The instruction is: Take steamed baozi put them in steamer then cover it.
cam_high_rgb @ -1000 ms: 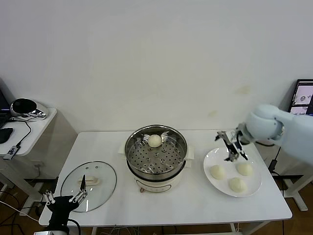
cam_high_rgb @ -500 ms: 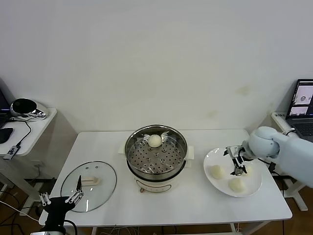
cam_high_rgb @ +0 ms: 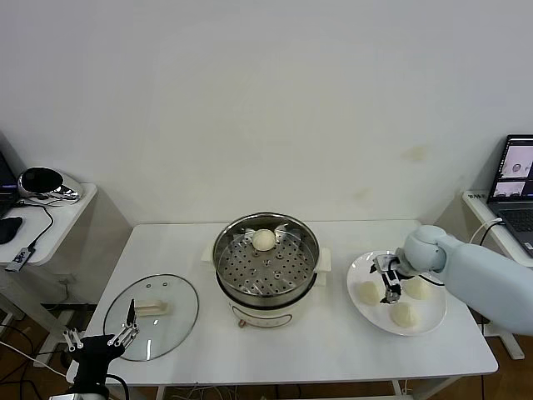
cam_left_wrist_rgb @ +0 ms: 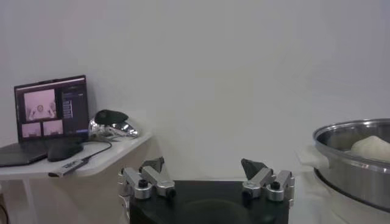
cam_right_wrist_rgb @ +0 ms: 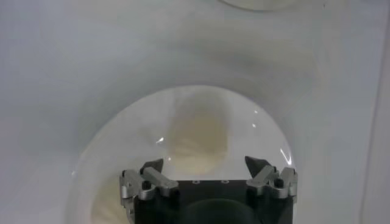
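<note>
The steel steamer (cam_high_rgb: 265, 265) stands mid-table on its white base, with one cream baozi (cam_high_rgb: 263, 240) at its far side. The other three baozi (cam_high_rgb: 369, 292) (cam_high_rgb: 419, 287) (cam_high_rgb: 403, 314) lie on a white plate (cam_high_rgb: 372, 317) at the right. My right gripper (cam_high_rgb: 390, 279) hangs open just over that plate, among the buns and gripping nothing. In the right wrist view the right gripper (cam_right_wrist_rgb: 206, 164) faces the plate (cam_right_wrist_rgb: 109, 158), with a blurred cream shape (cam_right_wrist_rgb: 198, 131) ahead. The glass cover (cam_high_rgb: 151, 315) lies flat at the front left. My left gripper (cam_high_rgb: 98, 337) waits open beside it, also (cam_left_wrist_rgb: 207, 167).
A side table (cam_high_rgb: 58, 218) at the far left carries a shiny round object (cam_high_rgb: 46, 183) and cables. A laptop (cam_high_rgb: 516, 171) stands at the far right. In the left wrist view the steamer (cam_left_wrist_rgb: 356, 159) is off to one side and a laptop (cam_left_wrist_rgb: 52, 112) to the other.
My right gripper has come down and leftward from above the plate's far rim to just over the buns. My left gripper has stayed about where it was.
</note>
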`<state>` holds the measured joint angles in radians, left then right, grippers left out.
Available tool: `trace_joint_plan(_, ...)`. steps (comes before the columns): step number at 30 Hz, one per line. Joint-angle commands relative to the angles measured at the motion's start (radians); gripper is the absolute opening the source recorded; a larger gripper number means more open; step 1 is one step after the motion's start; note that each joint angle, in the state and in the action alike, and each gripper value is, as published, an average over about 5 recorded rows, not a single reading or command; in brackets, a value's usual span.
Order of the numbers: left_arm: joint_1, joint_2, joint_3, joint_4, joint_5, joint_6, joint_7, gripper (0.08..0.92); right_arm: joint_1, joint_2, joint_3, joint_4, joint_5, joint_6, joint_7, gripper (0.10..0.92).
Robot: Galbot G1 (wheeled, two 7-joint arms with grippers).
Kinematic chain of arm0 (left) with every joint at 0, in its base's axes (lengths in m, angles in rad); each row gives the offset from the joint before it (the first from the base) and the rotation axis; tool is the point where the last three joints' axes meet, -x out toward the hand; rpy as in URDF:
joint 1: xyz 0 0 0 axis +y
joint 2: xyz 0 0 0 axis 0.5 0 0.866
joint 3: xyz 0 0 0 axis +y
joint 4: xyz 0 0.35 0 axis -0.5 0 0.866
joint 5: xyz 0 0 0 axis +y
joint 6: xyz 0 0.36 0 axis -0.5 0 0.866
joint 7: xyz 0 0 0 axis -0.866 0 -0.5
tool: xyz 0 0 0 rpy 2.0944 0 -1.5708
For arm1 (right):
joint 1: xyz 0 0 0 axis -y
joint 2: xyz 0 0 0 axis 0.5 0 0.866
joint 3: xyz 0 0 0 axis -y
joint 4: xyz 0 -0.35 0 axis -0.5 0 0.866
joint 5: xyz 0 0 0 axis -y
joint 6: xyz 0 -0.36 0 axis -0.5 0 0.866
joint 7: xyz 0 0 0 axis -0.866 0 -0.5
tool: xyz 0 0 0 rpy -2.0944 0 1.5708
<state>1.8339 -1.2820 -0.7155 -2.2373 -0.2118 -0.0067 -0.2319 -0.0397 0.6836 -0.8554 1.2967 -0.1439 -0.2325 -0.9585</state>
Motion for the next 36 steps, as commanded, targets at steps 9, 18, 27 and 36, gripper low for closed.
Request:
trace_joint_plan(9, 0.004, -0.003, -0.001, -0.003, 0.000, -0.001, -0.001, 0.823, -0.049, 0.050, 0.047, -0.062, -0.034, 0.010, -0.019, 0.749)
trace_joint_plan(18, 0.006, -0.003, 0.001, -0.012, 0.001, -0.002, -0.001, 0.823, -0.043, 0.030, 0.056, -0.046, -0.033, 0.014, -0.032, 0.585)
trace_joint_plan(27, 0.005, 0.002, 0.007, -0.017, 0.000, 0.000, 0.000, 0.823, 0.145, -0.117, -0.007, 0.097, 0.068, -0.023, -0.059, 0.577)
trace_joint_plan(36, 0.004, 0.017, 0.014, -0.025, -0.009, 0.005, 0.000, 0.823, 0.586, -0.166, -0.272, 0.260, 0.312, -0.124, -0.054, 0.580)
